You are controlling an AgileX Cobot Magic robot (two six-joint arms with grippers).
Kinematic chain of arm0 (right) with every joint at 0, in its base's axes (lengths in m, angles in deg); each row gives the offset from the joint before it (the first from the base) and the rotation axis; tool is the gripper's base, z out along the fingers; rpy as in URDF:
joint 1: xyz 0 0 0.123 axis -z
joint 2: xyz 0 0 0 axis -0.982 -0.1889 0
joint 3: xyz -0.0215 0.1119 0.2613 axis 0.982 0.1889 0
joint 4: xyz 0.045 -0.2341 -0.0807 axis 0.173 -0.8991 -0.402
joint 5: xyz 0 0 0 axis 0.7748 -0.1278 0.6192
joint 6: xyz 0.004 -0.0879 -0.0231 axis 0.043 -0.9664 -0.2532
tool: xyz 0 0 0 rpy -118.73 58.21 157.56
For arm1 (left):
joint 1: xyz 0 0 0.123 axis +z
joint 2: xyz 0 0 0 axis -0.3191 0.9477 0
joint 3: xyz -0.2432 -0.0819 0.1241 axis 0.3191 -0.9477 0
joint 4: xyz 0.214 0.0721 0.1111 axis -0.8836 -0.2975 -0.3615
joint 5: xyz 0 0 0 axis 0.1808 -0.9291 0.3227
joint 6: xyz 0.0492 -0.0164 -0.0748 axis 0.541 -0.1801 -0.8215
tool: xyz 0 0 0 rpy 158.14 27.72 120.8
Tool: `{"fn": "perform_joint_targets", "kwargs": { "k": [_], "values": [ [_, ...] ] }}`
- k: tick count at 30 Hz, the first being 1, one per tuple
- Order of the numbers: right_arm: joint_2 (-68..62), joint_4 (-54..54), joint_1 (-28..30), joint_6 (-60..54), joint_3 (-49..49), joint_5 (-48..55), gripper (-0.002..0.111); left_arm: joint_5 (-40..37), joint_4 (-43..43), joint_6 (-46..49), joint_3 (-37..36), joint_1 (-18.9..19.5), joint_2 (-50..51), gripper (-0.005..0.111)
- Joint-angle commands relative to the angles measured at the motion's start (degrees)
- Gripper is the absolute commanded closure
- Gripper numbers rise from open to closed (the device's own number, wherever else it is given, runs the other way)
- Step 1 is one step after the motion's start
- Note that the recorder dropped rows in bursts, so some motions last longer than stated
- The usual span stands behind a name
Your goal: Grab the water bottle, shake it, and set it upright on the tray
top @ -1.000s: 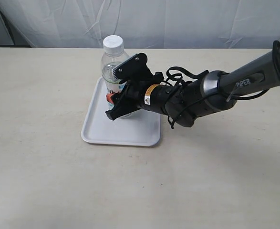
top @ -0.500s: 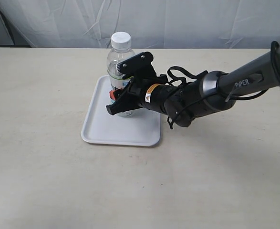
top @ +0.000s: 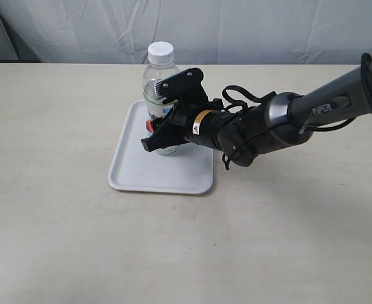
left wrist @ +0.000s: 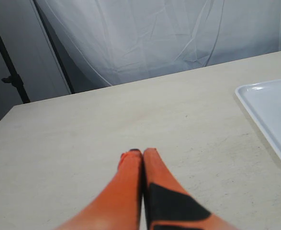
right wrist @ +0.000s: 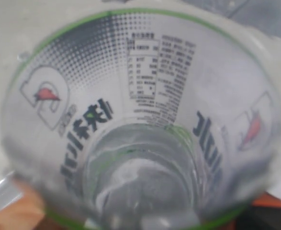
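One arm does the work: the right fingers [top: 182,80] are closed on the water bottle [top: 158,66] at its label, one on each side, which keeps it upright with its cap on top. The bottle stands on the tray [top: 135,171], near the middle. Its base seems to be down, so letting go looks like all that remains. The left fingers [left wrist: 127,189] are pressed together and empty, well above bare desk beside the tray, out of the way.

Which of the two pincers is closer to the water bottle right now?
The right. The right pincer holds the water bottle, upright on the tray; the left pincer, shut, is over the table, off the tray.
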State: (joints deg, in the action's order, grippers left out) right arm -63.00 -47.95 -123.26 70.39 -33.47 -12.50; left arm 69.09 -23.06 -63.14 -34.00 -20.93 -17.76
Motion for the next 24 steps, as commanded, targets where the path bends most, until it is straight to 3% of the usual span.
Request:
{"fn": "perform_joint_targets", "kwargs": {
  "k": [1, 15, 24],
  "values": [
    [0.1, 0.1, 0.1, -0.3, 0.1, 2.4, 0.043, -0.1, 0.3, -0.2, -0.2, 0.0, -0.3, 0.106],
    [1.6, 3.0, 0.1, -0.3, 0.1, 8.6, 0.038, -0.1, 0.3, -0.2, -0.2, 0.0, -0.3, 0.106],
    [5.2, 3.0, 0.1, -0.3, 0.1, 18.1, 0.039, -0.1, 0.3, -0.2, -0.2, 0.0, -0.3, 0.106]
  ]
}}
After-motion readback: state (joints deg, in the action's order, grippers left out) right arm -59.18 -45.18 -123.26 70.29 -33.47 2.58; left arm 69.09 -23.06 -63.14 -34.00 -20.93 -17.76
